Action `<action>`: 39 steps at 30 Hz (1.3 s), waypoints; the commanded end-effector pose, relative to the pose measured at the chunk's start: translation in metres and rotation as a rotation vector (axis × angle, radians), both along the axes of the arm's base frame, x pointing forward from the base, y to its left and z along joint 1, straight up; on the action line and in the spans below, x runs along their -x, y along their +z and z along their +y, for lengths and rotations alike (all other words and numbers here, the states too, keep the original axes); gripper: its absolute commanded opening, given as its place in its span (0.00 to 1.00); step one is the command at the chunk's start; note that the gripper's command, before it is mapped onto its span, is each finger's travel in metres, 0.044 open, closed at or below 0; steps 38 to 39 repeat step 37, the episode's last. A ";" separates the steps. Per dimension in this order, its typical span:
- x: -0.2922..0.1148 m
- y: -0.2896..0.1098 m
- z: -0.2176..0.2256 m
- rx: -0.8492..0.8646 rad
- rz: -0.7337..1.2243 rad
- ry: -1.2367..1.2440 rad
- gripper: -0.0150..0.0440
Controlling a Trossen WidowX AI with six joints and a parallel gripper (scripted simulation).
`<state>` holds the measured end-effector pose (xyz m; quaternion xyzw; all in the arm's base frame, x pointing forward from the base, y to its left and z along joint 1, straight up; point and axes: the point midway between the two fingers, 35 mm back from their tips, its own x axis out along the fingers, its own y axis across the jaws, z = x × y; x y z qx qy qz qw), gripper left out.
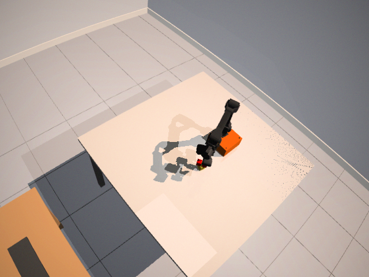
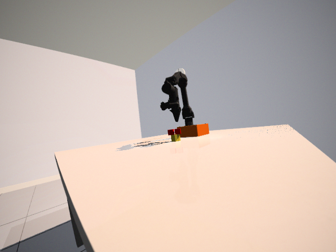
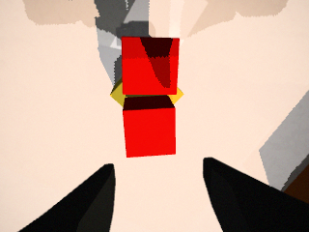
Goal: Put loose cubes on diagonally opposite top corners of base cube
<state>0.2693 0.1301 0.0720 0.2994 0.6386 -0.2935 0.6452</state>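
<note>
The yellow base cube stands on the table, turned about 45 degrees to the red cubes in the wrist view. Two red cubes rest on top of it: one red cube over one corner, the other red cube over the opposite corner. Both look level. A narrow gap shows between them in the exterior view; its exact width cannot be told. My gripper is open and empty, above the cubes and clear of them. Most of the base cube's top is hidden under the red cubes.
The orange block under the arm's base stands close behind the cubes. The arm's shadows fall on the table beside the cubes. An orange-brown table stands apart at the lower left in the top view.
</note>
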 end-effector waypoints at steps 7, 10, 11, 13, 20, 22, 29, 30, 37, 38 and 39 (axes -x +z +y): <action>-0.001 0.010 0.000 -0.002 -0.005 0.000 0.69; 0.000 0.011 0.000 -0.002 -0.004 0.000 0.82; 0.001 0.008 0.002 0.000 0.000 0.000 0.87; 0.008 0.009 0.021 -0.002 0.001 0.000 0.93; 0.050 0.012 0.097 -0.007 0.004 0.000 0.93; 0.050 0.012 0.097 -0.007 0.004 0.000 0.93; 0.050 0.012 0.097 -0.007 0.004 0.000 0.93; 0.050 0.012 0.097 -0.007 0.004 0.000 0.93; 0.050 0.012 0.097 -0.007 0.004 0.000 0.93; 0.050 0.012 0.097 -0.007 0.004 0.000 0.93; 0.050 0.012 0.097 -0.007 0.004 0.000 0.93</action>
